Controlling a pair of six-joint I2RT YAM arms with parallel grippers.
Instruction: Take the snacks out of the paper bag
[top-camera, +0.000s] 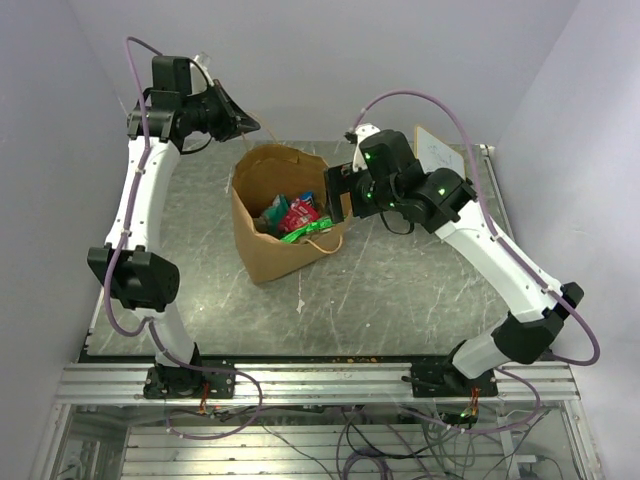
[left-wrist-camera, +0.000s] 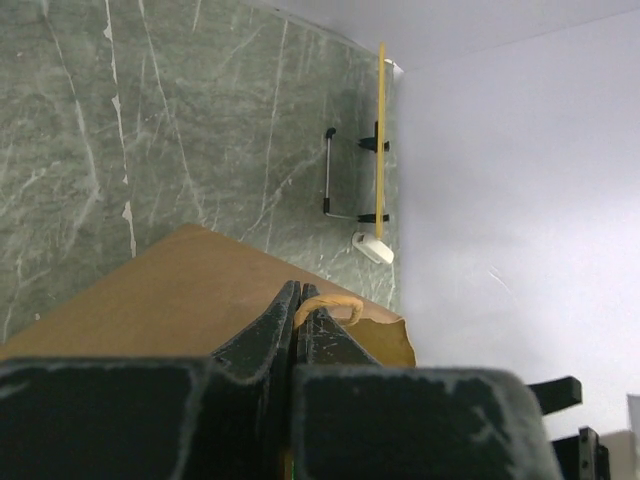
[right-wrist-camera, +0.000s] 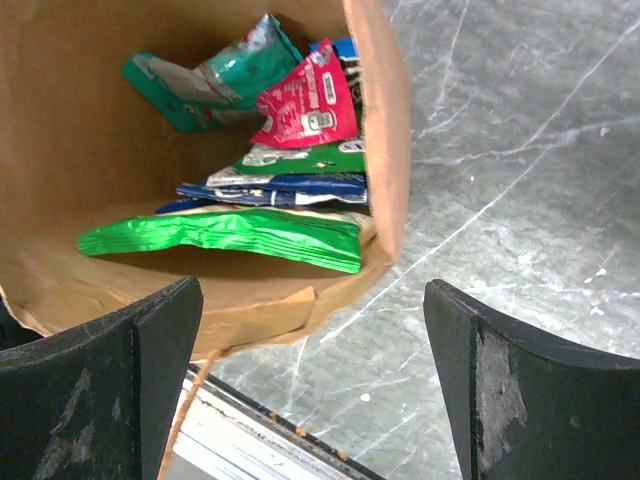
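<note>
Top external view: brown kraft paper bag (top-camera: 262, 250) upright on the grey-green marbled bench (top-camera: 430, 290), mouth wide open. Inside the bag, piled against its right-hand wall, several glossy snack packets (top-camera: 296, 218): a red packet (top-camera: 298, 213), a bright green packet (top-camera: 306, 233) just nearer than the red one, and a teal-green packet (top-camera: 274, 211) on the red one's left. All visible packets inside the bag. Left pincer (top-camera: 254, 124) up beyond the bag's far-left rim. Right pincer (top-camera: 338, 205) at the bag's right rim, close beside the packets. White board (top-camera: 440, 155) well off to the right of the bag, beyond the right arm.

Left wrist view: left pincer clamped tight, fingertips (left-wrist-camera: 270, 325) pinching a thin looped paper handle (left-wrist-camera: 335, 303) of the bag, with the loop poking out sideways past the tips. Plain brown bag wall just beneath.

Right wrist view: right pincer spread wide, gripping nothing. One finger (right-wrist-camera: 100, 390) over the bag's interior, the other over bare bench outside the bag, the bag's wall below and between them. Touching the rim or not: cannot tell. Down in the bag, teal-green packet farthest from the pincer, red packet leaning beside it, then a green-and-white packet (right-wrist-camera: 300, 160), a dark blue packet (right-wrist-camera: 275, 190), and the bright green packet lying flat, nearest the pincer.
</note>
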